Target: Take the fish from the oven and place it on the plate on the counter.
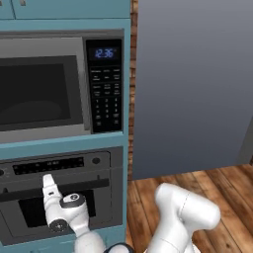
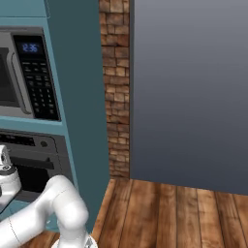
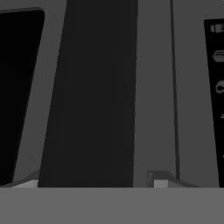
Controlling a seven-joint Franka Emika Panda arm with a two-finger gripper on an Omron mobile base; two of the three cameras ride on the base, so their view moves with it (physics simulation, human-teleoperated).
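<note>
Gripper [image 3: 94, 183] at the oven [image 1: 59, 192] door — jaws straddling the bar handle [image 3: 87, 96].
Handle's long axis runs between the parted fingers; nothing gripped — door shut.

Oven [image 1: 62, 197]: grey steel, built in below the microwave, right in front of me.
Door: shut, dark glass window.
Handle [image 3: 87, 94]: dark bar, close ahead of my jaws.
</note>
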